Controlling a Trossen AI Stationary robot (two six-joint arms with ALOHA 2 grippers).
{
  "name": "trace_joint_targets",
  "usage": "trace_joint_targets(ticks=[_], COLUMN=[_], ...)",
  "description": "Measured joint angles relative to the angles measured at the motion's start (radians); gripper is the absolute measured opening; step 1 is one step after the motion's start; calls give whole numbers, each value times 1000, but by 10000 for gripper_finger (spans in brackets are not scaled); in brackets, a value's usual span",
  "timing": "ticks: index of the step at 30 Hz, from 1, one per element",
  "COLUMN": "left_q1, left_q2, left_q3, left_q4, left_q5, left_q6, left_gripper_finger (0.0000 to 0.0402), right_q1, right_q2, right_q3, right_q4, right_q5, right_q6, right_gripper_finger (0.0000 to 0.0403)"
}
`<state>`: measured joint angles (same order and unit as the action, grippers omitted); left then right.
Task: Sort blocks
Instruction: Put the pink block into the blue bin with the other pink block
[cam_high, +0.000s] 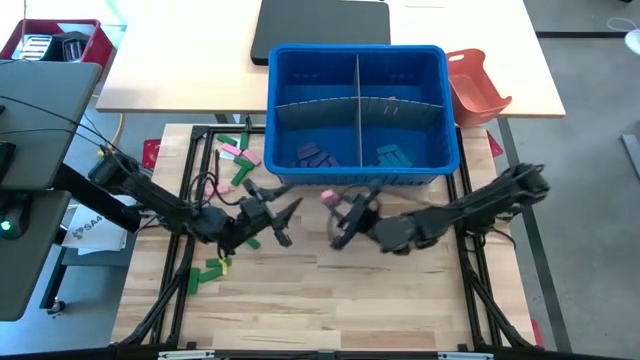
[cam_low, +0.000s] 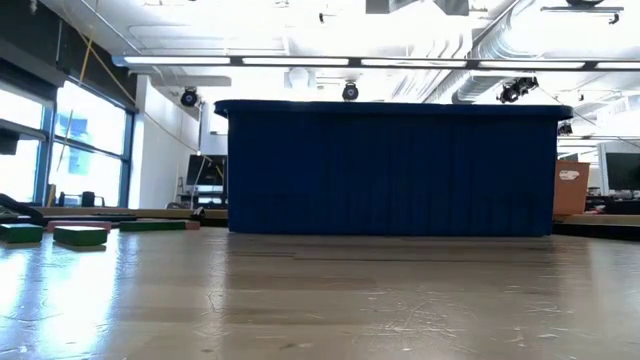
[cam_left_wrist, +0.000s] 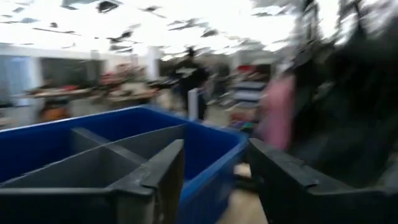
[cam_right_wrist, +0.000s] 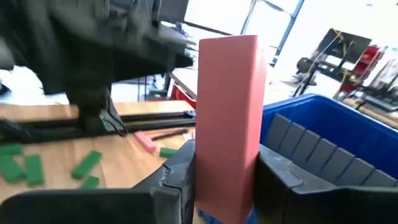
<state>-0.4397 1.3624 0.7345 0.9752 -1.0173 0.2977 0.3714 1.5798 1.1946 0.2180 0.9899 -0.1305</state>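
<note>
Pink block (cam_right_wrist: 227, 118) stands upright, pinched in right tool (cam_high: 342, 222), near bin (cam_high: 357, 180); left tool (cam_high: 282, 222) spread, empty.

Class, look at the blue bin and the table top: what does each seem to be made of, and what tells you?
Blue bin: probably moulded plastic, with an even colour and ribbed walls. Table top: light wood planks, with visible grain and seams and a slight sheen.

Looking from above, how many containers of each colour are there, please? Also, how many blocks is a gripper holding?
Blue bin: 1
Orange-red tray: 1
Red crate: 1
Pink block, held in the right gripper: 1
Total: 3 containers and 1 held block
</note>
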Motion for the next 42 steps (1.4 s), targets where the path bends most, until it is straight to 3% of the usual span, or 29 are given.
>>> trace_joint_targets(ticks=[5,10,12,18,22,27,42], left_q1=[-66,-108,-114,-105,-104,-104,-107], left_q2=[-78,-93,-94,-94,-94,-94,-94], left_q3=[0,-1,-1,-1,-1,-1,-1], left_q4=[-210,-406,-460,-491,-493,-513,-568], left_q5=[-189,-227,-227,-230,-230,-229,-224], left_q6=[-11,-114,-154,-183,-183,-191,-261], left_gripper_finger=[197,199,199,199,200,200,200], right_q1=[-96,-358,-514,-1003,-1207,-1328,-1427], right_q2=[-192,-260,-233,-36,159,351,584], right_q3=[105,343,448,736,831,885,925], right_q4=[-324,-717,-861,-1162,-1281,-1290,-1340], right_q5=[-86,-217,-310,-729,-932,-1070,-1046], right_q6=[80,157,228,403,474,517,540], right_gripper_finger=[103,103,103,103,103,103,103])
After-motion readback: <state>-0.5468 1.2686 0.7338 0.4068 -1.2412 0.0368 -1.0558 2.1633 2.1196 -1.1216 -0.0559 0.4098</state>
